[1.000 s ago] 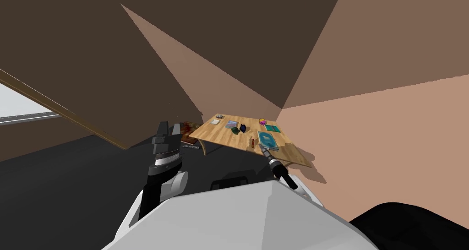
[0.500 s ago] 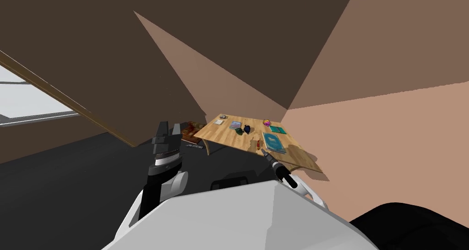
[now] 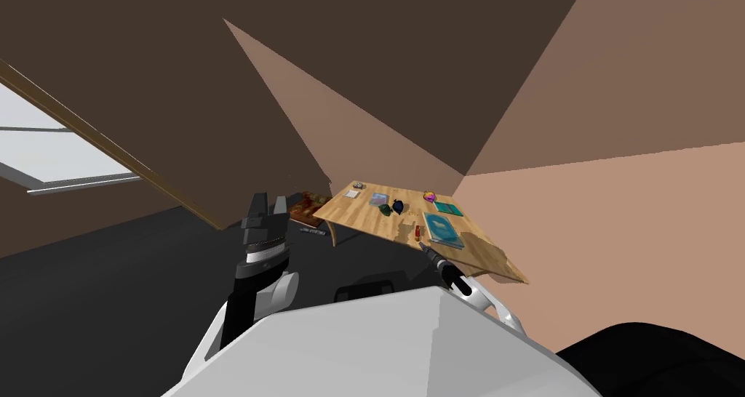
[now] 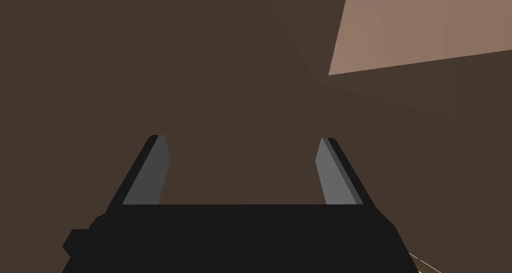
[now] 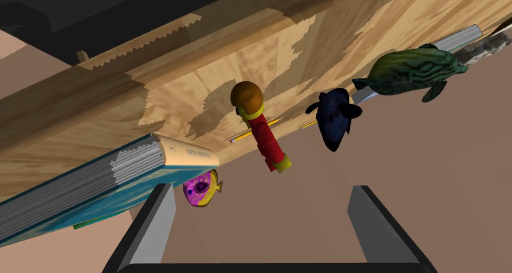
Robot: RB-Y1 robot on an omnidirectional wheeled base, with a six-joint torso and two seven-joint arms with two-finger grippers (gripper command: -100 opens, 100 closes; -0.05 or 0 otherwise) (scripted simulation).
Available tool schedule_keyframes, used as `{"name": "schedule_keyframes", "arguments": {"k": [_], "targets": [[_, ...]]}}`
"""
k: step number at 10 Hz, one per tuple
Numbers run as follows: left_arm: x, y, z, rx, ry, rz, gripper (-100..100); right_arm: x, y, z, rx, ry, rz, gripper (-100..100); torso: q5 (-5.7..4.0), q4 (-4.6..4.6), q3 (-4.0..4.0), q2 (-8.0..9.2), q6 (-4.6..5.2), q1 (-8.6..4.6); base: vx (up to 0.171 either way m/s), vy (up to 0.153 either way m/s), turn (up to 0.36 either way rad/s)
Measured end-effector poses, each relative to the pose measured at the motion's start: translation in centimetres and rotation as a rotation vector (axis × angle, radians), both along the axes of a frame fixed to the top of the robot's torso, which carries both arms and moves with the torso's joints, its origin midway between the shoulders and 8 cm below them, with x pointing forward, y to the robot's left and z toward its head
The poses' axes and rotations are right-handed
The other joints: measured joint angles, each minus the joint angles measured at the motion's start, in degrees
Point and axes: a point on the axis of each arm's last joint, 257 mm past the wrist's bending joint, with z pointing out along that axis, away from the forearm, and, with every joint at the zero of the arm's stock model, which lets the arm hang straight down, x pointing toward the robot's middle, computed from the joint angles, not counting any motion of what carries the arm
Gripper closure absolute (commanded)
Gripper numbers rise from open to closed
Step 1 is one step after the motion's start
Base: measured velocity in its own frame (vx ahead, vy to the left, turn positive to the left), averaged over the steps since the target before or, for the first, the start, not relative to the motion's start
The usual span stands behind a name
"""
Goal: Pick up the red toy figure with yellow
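Right wrist view: right gripper [image 5: 262, 187], wide open and empty, points at the red cylindrical toy figure with yellow bands [image 5: 262, 135], on the wooden worktop [image 5: 200, 80] at the thick blue book [image 3: 442, 229]'s 9 o'clock in head view, ready to straddle it; left gripper [image 4: 242, 137], open, idles clear.

Tabletop [image 5: 350, 25]: pale wood, visible grain, matt. Book [image 5: 100, 177]: paper page edges, ridged. Figure [image 5: 262, 132]: smooth, matt, no texture. Green fish [image 5: 410, 72]: mottled, rough-looking.

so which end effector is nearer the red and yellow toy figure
Right. The right end effector is open, aimed at the toy figure on the wooden table; the left end effector is raised well off the table's side.
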Motion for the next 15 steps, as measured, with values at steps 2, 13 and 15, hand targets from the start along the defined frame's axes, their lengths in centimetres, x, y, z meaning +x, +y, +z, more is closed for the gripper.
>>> {"name": "schedule_keyframes", "arguments": {"k": [2, 13, 15], "targets": [[0.0, 0.0, 0.0, 0.0, 0.0, 0.0, 0, -0.5, -1.7, -1.4, -0.052, 0.049, 0.001, -100, 0.01, -0.01, -0.02, -0.02, 0.02, -0.02, 0.044, 0.055, 0.034], [0.0, 0.0, 0.0, 0.0, 0.0, 0.0, 0, -1.5, -11.7, -4.0, -0.324, 0.256, 0.001, -100, -0.01, -0.01, -0.02, -0.03, 0.01, -0.08, 0.052, 0.052, 0.051], [0.0, 0.0, 0.0, 0.0, 0.0, 0.0, 0, -1.2, -13.4, -3.9, -0.376, 0.284, 0.002, -100, -0.01, -0.02, -0.05, -0.08, 0.02, -0.11, 0.061, 0.033, 0.047]]}}
